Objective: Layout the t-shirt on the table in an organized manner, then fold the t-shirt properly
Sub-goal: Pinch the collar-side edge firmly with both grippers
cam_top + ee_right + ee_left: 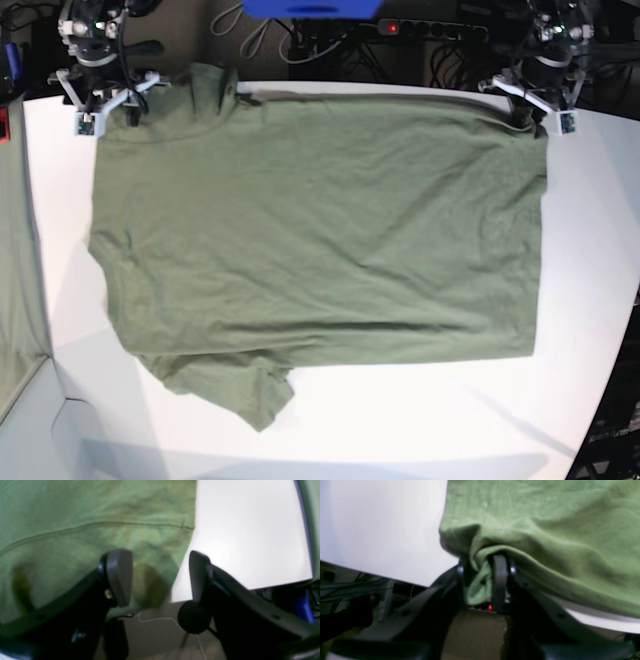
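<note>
The olive-green t-shirt [320,230] lies spread flat on the white table [400,420], with one sleeve at the near left and the hem side to the right. At the far right corner of the shirt, my left gripper [530,118] is shut on a bunched fold of the t-shirt [480,587] at the table [382,525] edge. My right gripper [110,108] is at the far left corner. In the right wrist view, the right gripper [160,577] stands open with the t-shirt [75,517] edge lying under the gap beside the bare table [250,530].
A greenish-grey cloth strip [15,250] runs along the left edge. Cables and a power strip [420,30] sit behind the far table edge. The table's curved edge [610,400] drops off at the right.
</note>
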Robot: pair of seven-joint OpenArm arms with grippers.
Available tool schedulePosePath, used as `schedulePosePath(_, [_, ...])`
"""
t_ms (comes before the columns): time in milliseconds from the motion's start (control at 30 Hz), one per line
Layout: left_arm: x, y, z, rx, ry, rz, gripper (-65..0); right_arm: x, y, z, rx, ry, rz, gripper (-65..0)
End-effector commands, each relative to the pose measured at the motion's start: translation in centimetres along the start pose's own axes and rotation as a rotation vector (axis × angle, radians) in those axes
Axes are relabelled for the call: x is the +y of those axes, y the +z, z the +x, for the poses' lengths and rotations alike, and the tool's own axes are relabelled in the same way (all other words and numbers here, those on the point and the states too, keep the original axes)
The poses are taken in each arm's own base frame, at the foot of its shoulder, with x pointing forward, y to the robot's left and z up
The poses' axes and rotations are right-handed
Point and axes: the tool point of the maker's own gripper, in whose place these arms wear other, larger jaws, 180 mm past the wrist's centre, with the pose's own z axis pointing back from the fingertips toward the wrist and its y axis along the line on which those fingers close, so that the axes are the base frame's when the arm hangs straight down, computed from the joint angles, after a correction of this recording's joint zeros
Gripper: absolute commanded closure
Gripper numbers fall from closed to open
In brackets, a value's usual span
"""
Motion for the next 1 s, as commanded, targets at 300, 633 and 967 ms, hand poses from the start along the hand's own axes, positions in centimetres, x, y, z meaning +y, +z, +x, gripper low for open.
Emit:
schedulePosePath(300, [0.2, 0.3, -0.4, 0.019, -0.010, 0.002, -13.7, 0.8, 0.2, -3.2, 0.069, -0.008, 0.028, -35.9])
schedulePosePath(633, [0.1, 0.2, -0.2, 0.013, -0.005, -0.001, -12.4, 1.0, -0.2, -4.5, 0.099, -0.017, 0.037, -10.6])
schedulePosePath(967, [-1.0, 1.5, 4.6, -0.111, -0.044, -0.016, 0.0, 0.8, 1.2, 1.6, -0.065, -0.010, 0.022, 0.0])
